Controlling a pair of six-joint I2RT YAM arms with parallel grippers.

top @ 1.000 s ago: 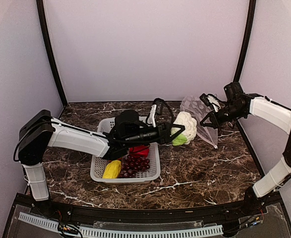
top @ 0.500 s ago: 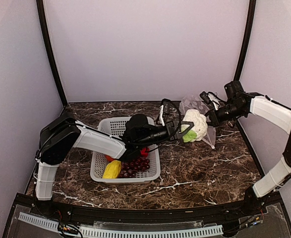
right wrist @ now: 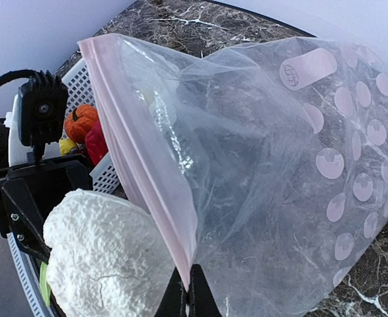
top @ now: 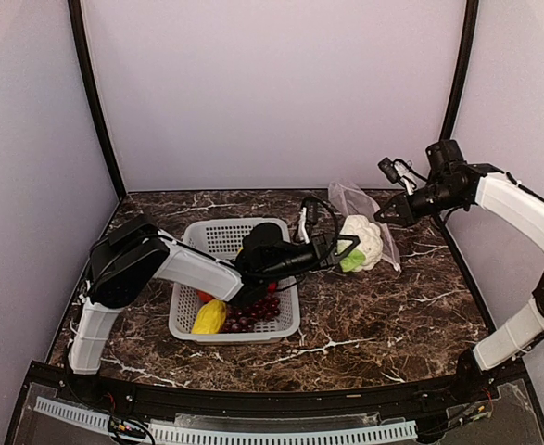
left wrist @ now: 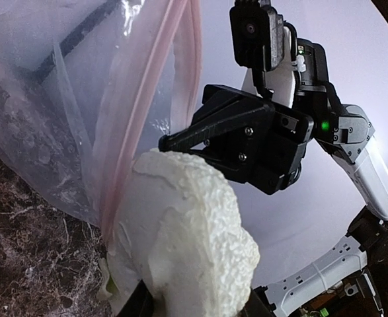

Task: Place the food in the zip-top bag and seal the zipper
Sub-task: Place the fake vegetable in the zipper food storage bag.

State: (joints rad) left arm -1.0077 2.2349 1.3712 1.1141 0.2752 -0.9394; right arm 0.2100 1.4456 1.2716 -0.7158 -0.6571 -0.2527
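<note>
My left gripper (top: pixel 346 248) is shut on the white-green cauliflower (top: pixel 364 237) and holds it against the mouth of the zip-top bag (top: pixel 357 199). In the left wrist view the cauliflower (left wrist: pixel 187 231) touches the pink zipper (left wrist: pixel 144 112). My right gripper (top: pixel 388 211) is shut on the zipper edge (right wrist: pixel 141 158) and holds the bag (right wrist: pixel 279 172) up. The cauliflower (right wrist: pixel 101 257) lies just left of that strip; I cannot tell if it is inside. The yellow piece (top: pixel 209 317), grapes (top: pixel 253 311), orange tomato (right wrist: pixel 81 122) and red pepper (right wrist: pixel 96 142) lie in the basket.
The grey-white perforated basket (top: pixel 218 225) stands left of centre on the dark marble table (top: pixel 383 315). The left arm reaches across its top. Purple walls close in the back and sides, with black posts at the back corners.
My left gripper has carried the cauliflower slightly right, still at the bag's mouth. My right gripper has raised the bag's edge and the bag now hangs steeper.
</note>
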